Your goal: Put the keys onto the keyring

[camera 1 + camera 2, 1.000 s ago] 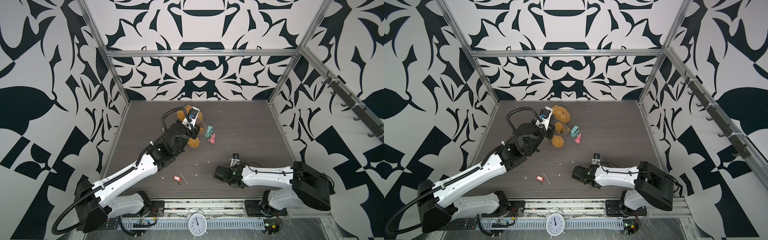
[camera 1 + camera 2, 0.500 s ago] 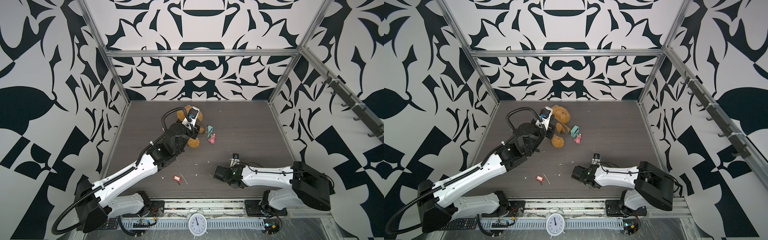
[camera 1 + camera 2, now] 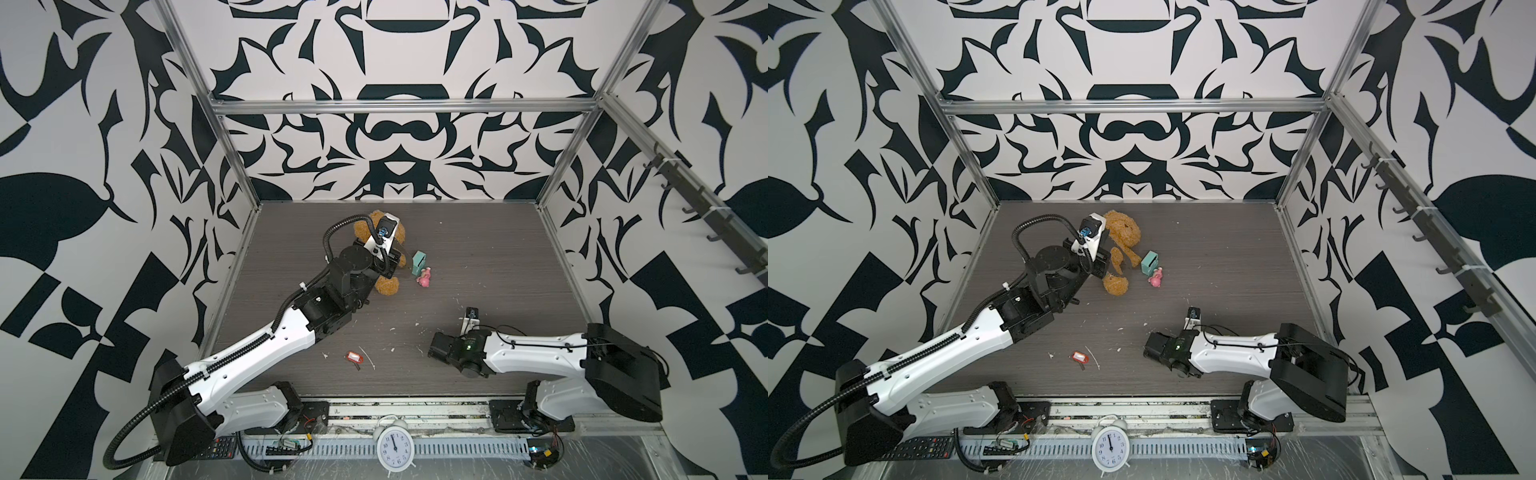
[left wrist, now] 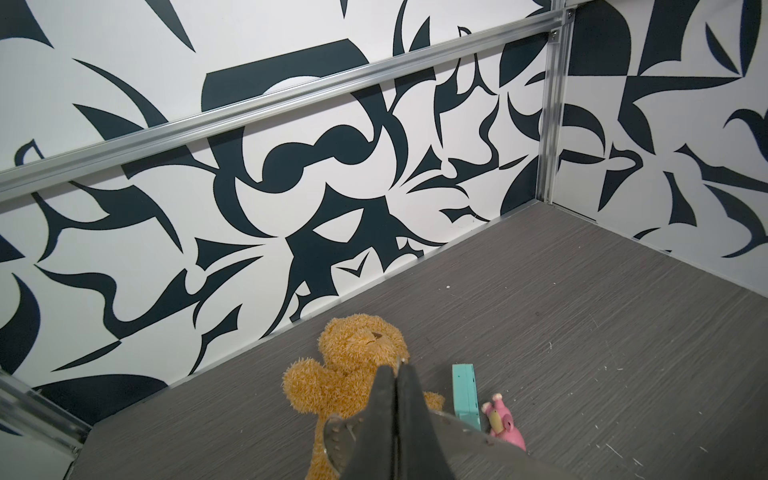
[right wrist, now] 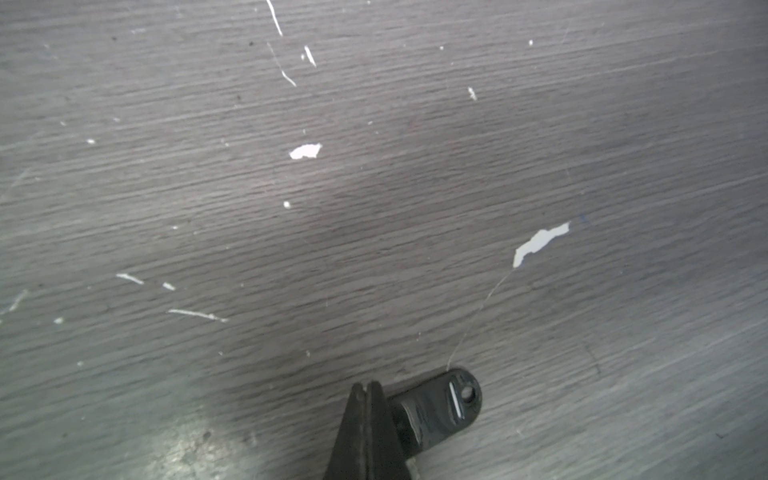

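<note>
Black and pressed flat together, the fingers of the right gripper (image 5: 365, 388) hold nothing between them. The black fob (image 5: 442, 401) lies on the desk (image 5: 291, 249) just beside them, its near end hidden behind one finger and its small hole at the far end. White flecks dot the grey wood grain around it. The left gripper (image 4: 398, 372) is likewise closed, poised over a tan teddy bear (image 4: 357, 353). A grey strap (image 4: 337, 432) with a dotted edge spreads beside its fingers; whether it is pinched cannot be told, and the ring itself is too small to make out. A teal box (image 4: 465, 390) and a pink toy (image 4: 503, 426) sit just past the bear. In both top views the red tag (image 3: 353, 356) lies flat near the desk's front — between the two arms, well apart from both grippers.
</note>
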Controlling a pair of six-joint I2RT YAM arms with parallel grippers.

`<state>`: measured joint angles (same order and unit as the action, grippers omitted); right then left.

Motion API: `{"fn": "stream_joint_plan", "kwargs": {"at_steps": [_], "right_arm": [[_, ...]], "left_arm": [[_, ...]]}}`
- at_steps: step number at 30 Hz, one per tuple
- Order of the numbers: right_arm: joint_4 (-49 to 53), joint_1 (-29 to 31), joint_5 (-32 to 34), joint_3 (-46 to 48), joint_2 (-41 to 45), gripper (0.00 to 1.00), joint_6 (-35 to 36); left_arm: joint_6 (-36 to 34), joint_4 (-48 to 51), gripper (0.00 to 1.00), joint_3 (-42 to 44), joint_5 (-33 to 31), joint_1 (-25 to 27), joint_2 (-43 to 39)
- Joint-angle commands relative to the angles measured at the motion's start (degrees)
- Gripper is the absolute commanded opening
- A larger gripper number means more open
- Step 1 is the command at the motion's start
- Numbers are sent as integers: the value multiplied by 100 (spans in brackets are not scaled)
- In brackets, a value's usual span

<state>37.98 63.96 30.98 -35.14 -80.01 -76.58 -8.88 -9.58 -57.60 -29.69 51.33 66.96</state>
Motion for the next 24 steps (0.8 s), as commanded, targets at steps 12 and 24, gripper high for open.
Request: {"fn": "stream_joint_plan", "kwargs": {"at_steps": [12,24], "right_arm": [[-364,28,535,-134,826,0,630],[-223,343,525,-1100,-169,0,3190]], "left_arm": [[36,-157,0,-62,34,-27,-17],[1,-174,0,-32,-68,-29,-59]]}}
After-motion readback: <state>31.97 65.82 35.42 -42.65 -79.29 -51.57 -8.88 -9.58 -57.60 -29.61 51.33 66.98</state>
